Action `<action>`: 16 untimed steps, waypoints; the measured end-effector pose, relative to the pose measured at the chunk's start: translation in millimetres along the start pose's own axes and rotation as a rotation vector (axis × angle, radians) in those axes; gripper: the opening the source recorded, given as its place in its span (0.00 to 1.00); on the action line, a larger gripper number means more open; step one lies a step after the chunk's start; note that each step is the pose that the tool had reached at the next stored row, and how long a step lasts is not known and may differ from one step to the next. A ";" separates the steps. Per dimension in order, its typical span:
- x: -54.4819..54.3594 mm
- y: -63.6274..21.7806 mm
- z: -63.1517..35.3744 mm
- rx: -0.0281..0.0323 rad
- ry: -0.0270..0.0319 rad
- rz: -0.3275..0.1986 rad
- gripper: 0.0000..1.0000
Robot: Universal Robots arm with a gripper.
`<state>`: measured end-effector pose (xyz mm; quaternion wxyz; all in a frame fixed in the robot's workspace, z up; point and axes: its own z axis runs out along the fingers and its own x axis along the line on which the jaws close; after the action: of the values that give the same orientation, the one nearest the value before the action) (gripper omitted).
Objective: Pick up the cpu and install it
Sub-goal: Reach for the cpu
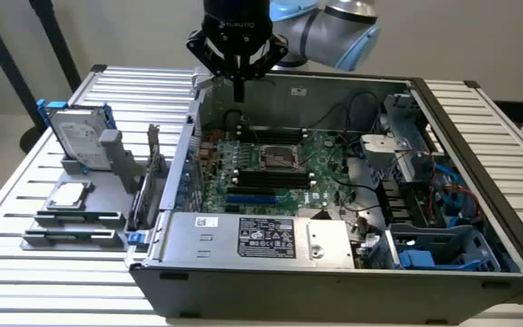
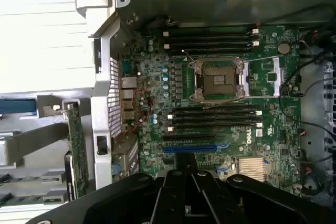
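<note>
The cpu (image 1: 69, 195), a small flat silver square, lies on a grey holder (image 1: 80, 221) on the table at the exterior view's left, outside the computer case. My gripper (image 1: 239, 94) hangs high over the case's back wall, far from the cpu, with its black fingers pressed together and nothing between them. In the wrist view the gripper (image 2: 186, 182) looks down on the green motherboard (image 2: 152, 77). The open cpu socket (image 2: 219, 78) sits in the middle of that board, also seen as the socket (image 1: 278, 158) in the exterior view.
A silver hard drive in a blue bracket (image 1: 78, 136) stands behind the cpu's holder. The grey power-supply box (image 1: 261, 238) fills the case's front. Drive cages and cables (image 1: 407, 170) crowd the exterior view's right side of the case. Black memory slots (image 2: 215, 116) flank the socket.
</note>
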<state>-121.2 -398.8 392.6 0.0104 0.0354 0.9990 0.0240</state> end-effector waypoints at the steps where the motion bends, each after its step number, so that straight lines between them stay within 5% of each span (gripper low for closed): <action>1: 0.0 0.0 0.0 -0.0001 0.0000 0.000 0.11; 12: 0.3 0.0 0.0 -0.0001 0.0000 0.000 0.11; 16: 16.2 -1.1 -0.3 0.0000 0.0000 0.000 0.11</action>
<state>-137.5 -398.8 392.6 0.0104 0.0354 0.9990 0.0240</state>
